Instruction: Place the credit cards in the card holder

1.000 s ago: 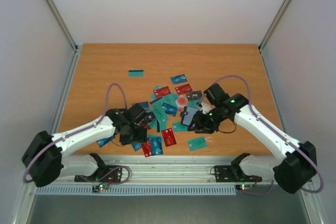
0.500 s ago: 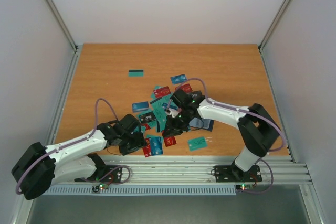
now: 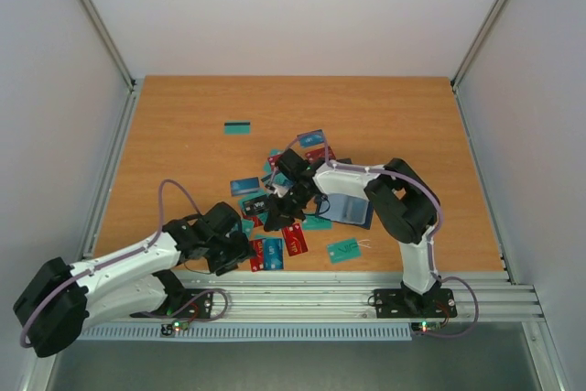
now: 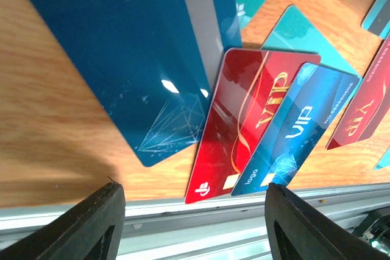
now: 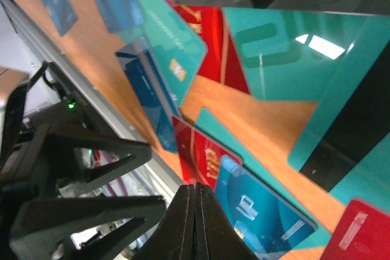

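Right fingers (image 5: 189, 229) pressed together over credit cards (image 5: 262, 211), left fingers (image 4: 91, 223) spread apart

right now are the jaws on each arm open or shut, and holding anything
Left gripper: open, holding nothing.
Right gripper: shut, nothing visible between the jaws.

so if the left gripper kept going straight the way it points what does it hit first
Most likely the red VIP card, whose near corner lies ahead of the left gripper, between its open fingers; the blue VIP card overlaps it beside. Depth is hard to judge.
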`<state>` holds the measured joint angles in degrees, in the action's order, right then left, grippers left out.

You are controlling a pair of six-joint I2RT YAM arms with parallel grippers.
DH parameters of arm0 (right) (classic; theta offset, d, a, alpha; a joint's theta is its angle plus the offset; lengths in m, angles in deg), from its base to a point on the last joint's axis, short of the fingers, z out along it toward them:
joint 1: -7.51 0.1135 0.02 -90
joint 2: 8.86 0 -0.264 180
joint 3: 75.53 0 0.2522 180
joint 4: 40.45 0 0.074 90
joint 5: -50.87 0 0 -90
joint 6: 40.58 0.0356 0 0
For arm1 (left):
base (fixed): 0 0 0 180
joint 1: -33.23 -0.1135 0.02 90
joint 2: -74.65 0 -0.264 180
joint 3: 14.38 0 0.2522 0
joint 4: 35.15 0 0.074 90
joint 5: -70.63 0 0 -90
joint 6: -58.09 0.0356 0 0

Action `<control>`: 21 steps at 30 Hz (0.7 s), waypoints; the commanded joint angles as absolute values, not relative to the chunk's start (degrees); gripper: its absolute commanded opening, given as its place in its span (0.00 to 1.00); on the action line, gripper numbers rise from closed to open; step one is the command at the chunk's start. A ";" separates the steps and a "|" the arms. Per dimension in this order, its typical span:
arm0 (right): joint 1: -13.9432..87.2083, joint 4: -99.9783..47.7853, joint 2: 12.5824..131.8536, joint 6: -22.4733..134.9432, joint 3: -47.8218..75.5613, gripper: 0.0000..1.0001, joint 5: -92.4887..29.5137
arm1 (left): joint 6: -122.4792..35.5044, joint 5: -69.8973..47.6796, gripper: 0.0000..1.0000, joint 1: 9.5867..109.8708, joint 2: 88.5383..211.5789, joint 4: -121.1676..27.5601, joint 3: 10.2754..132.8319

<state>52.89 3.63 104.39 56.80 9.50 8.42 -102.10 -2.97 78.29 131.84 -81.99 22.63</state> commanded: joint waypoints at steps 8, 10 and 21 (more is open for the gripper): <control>53.79 5.12 112.51 52.02 11.78 0.01 8.18 | -108.89 -3.01 0.64 83.88 131.74 -82.53 20.82; 54.06 5.27 112.41 51.63 10.94 0.01 7.90 | -109.75 -3.36 0.64 84.44 131.90 -80.73 20.03; 55.04 4.50 111.54 51.27 7.80 0.01 8.16 | -114.34 -3.63 0.63 85.34 132.32 -65.69 13.10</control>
